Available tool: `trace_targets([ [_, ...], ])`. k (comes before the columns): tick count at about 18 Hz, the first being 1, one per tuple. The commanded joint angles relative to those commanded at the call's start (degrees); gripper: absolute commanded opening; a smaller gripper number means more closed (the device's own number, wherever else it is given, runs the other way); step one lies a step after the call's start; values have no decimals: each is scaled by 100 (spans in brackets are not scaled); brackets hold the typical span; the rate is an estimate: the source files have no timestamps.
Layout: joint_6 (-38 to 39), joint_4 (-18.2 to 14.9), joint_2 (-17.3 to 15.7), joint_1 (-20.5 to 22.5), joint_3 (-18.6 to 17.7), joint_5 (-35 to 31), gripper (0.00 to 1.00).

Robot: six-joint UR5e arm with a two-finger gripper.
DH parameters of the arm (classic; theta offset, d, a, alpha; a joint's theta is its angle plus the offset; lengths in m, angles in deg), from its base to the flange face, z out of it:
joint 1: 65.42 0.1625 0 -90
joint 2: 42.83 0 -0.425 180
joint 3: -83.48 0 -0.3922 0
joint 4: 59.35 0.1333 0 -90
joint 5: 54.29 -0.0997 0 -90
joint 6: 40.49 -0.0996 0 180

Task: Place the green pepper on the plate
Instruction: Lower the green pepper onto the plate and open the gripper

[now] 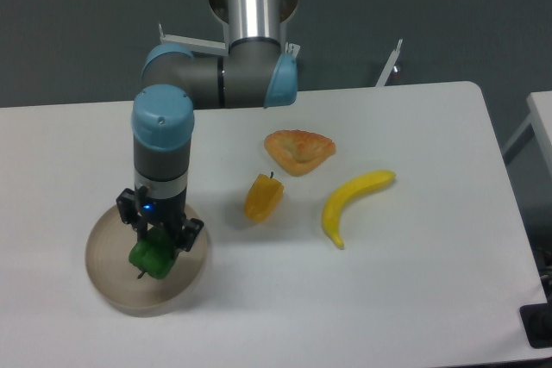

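The gripper (153, 243) hangs at a tilt over the plate (108, 277), a round, shallow, matte beige-tan dish with a low rim sitting at about eight o'clock on the white table (414, 299). Between its dark fingers sits the green pepper (150, 256), small, glossy and lumpy, its thin stem pointing down toward six o'clock. The fingers look closed against the pepper's sides, though the wrist housing hides most of them. The pepper lies inside the plate's outline, right of its middle; whether it touches the dish floor cannot be told from this angle.

The arm's wrist is a smooth grey cylinder with pale blue caps, joined to a polished metal tube above. At roughly three o'clock from the plate lies a waxy yellow-orange pepper (262, 197). Just beyond it at one o'clock rests a flaky, triangular golden pastry (298, 151), and a smooth curved banana (352, 202) lies further right.
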Motion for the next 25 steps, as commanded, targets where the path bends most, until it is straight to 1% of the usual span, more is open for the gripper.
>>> trace_targets([
  [2, -186, 0, -26, -17, -141, -9, 41],
  [5, -204, -9, -44, -35, -203, 0, 41],
  [9, -204, 0, 35, -70, -212, -9, 41],
  [25, -187, -9, 140, -114, -221, 18, 42],
])
